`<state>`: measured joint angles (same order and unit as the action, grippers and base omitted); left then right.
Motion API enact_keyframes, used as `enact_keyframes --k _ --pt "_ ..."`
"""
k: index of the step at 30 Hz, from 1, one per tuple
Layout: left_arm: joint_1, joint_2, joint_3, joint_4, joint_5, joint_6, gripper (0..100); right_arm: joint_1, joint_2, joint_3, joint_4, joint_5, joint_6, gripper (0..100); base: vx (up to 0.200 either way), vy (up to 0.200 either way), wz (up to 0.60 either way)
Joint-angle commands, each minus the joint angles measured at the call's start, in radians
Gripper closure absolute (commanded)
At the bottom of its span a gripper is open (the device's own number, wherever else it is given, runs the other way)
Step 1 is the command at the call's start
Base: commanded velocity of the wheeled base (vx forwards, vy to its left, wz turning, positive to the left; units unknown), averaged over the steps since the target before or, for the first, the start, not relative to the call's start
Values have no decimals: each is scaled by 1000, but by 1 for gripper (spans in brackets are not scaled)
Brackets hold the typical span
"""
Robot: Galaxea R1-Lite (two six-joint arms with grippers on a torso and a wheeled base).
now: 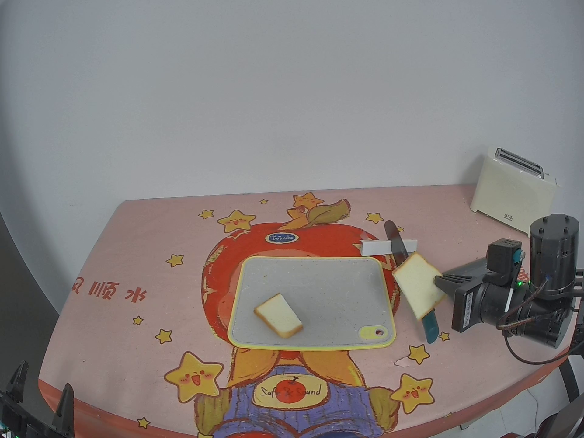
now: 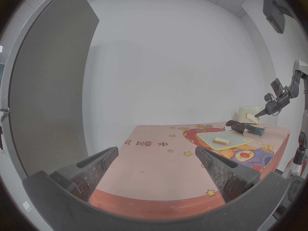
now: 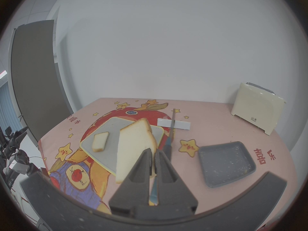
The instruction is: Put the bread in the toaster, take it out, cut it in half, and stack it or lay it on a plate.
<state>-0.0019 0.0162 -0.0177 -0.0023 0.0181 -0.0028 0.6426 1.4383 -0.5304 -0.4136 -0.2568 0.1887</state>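
Pink table (image 1: 152,232) with a cartoon apple print, set against a plain white wall (image 1: 274,80).

Bread slice (image 1: 418,284): pale cream face, thin tan crust, one end rounded. It is in the air just off the right edge of the cutting board (image 1: 316,287), tilted on edge. The right gripper (image 1: 441,282) is clamped on it, both fingers pressed together over its lower edge in the right wrist view. The visible face is untoasted.

Smaller bread piece (image 1: 278,315): same colouring, lying flat on the front-left part of the board, well apart from the held slice.

Toaster (image 1: 514,190): cream, at the table's far right corner; two slots on top, their insides not visible.

Knife (image 1: 394,241): dark blade resting across a white block (image 1: 380,247), teal handle pointing towards the front edge. Its middle is hidden behind the held slice.

Grey tray (image 3: 226,162): rectangular, shallow, on the table to the right of the knife, in front of the toaster.

Left gripper (image 2: 156,149): fingers spread wide with nothing between them, hanging off the table's front-left edge. In the head view it is cut off at the lower left corner.

Contact on the slice's far face is hidden.
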Motion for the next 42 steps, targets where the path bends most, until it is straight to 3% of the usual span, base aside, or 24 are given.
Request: enact_keyframes --k 1,23,32,42 --pt "0 -10 18 -1 0 0 0 0 -9 1 3 1 0 100 0 0 0" --pt "0 -10 18 -1 0 0 0 0 -4 4 1 1 0 100 0 -27 0" --pt "0 -10 18 -1 -1 0 0 -1 -4 6 1 1 0 100 0 -200 0" --pt "2 -10 18 -1 -1 0 0 0 -1 7 3 1 0 100 0 0 0"
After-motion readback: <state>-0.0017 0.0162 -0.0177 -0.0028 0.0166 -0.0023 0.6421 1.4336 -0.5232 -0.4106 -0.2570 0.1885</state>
